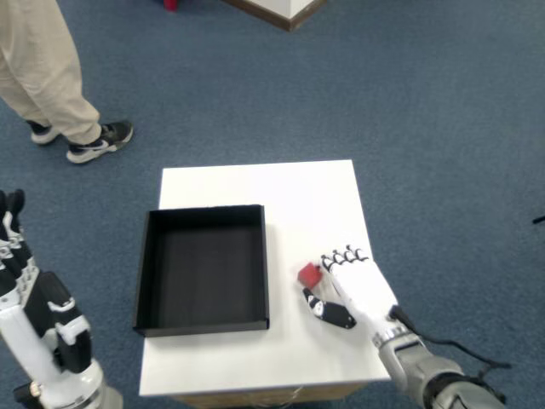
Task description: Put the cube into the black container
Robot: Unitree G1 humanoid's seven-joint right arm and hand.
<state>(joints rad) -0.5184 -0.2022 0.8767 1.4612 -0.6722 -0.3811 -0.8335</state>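
The small red cube rests on the white table, just right of the black container. My right hand is beside it on the table's right side. Its curled fingers cover the cube's right edge, and the black-tipped thumb reaches in from below. The cube sits between them, a few centimetres from the container's right wall. The shallow square container is open-topped, with nothing visible inside.
My left hand is raised at the lower left, off the table. A person's legs and shoes stand on the blue carpet at the upper left. A wooden furniture corner shows at the top.
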